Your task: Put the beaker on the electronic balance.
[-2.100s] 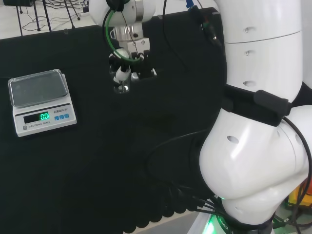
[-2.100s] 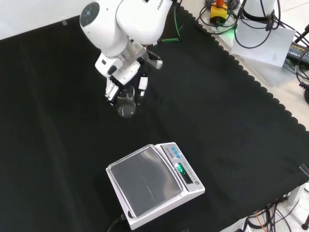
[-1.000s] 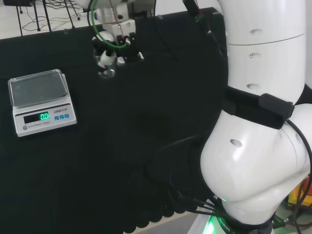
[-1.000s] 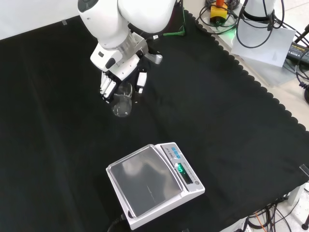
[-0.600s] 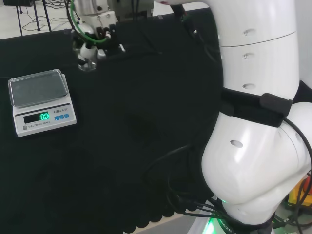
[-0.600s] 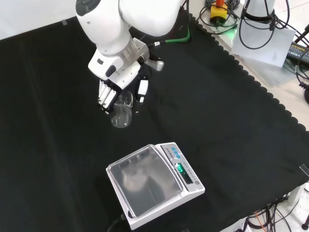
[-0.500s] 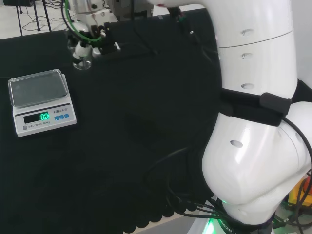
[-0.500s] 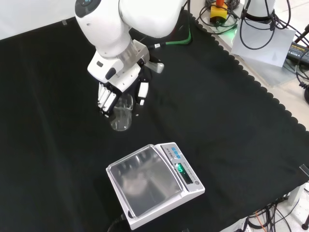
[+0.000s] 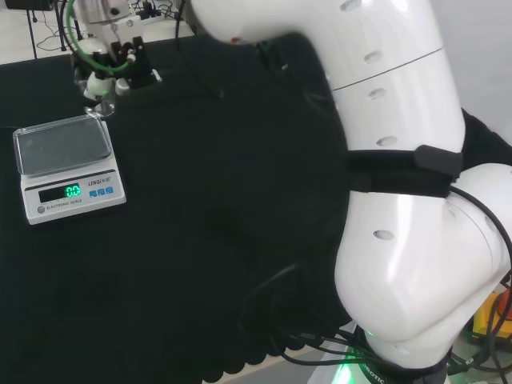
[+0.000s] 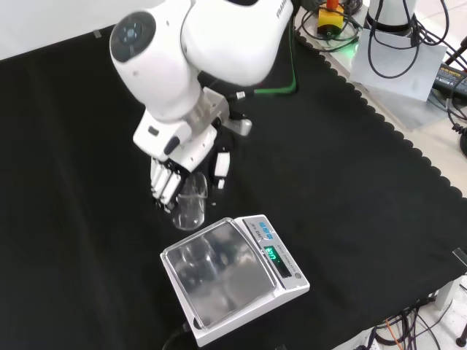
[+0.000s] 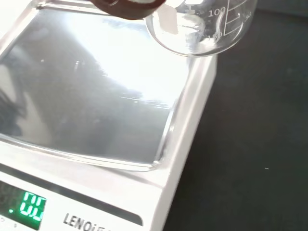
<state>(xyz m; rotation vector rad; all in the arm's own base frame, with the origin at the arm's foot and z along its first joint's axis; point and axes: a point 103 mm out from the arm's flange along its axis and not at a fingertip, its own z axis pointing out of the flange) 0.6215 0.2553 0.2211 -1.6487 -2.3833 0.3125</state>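
While the hand grips it, the beaker hangs in the air at the balance's far edge.
Hand (image 10: 169,181): fingers curled round the beaker from above, thumb on the opposite side in the front view; clamped on the glass.
Beaker (image 10: 190,208): clear glass, empty as far as the views show, carried upright, long axis about vertical, base towards the bench and mouth up into the palm. In the front view it sits just beyond the pan's upper left corner; in the head view the beaker (image 9: 99,105) is at the pan's far right corner. Apart from the pan.
Beaker markings (image 11: 226,17): printed graduation lines and numerals on the wall, seen close in the wrist view.
Balance (image 10: 241,281): white body, shiny bare pan (image 9: 60,144), green lit digits on its front panel.
Cloth (image 10: 350,160): black, under the balance.
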